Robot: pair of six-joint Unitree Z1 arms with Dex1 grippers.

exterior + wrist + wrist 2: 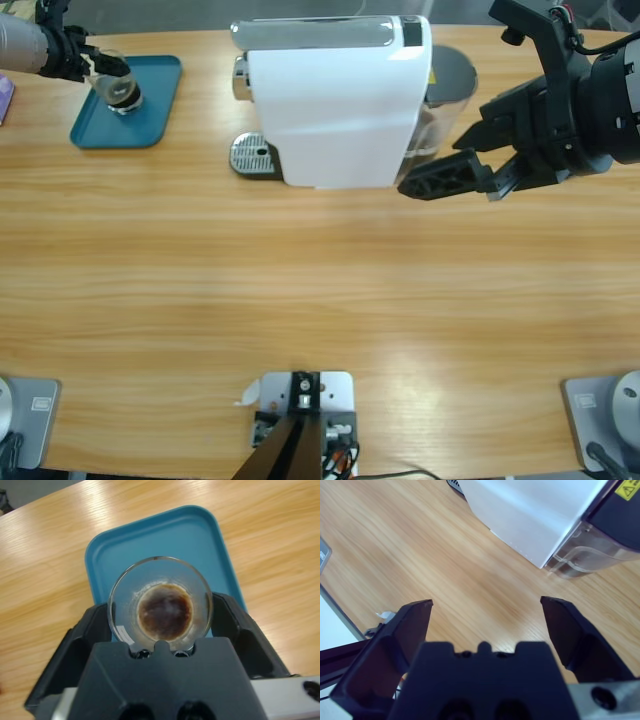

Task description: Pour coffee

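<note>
Left gripper [161, 630] jaws open around glass [160, 600] holding coffee [165, 611], on blue tray [150, 100]. Right gripper [485, 615] jaws wide, empty, beside coffee machine [335, 100]. Judgement: coffee brewed; released on tray; gripper yet to back away.

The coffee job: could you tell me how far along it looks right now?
Done: coffee already sits in the glass. Now: the left gripper is open around the glass on the blue tray. Left: moving the open gripper away from the glass. The right gripper is open and empty beside the coffee machine.
</note>
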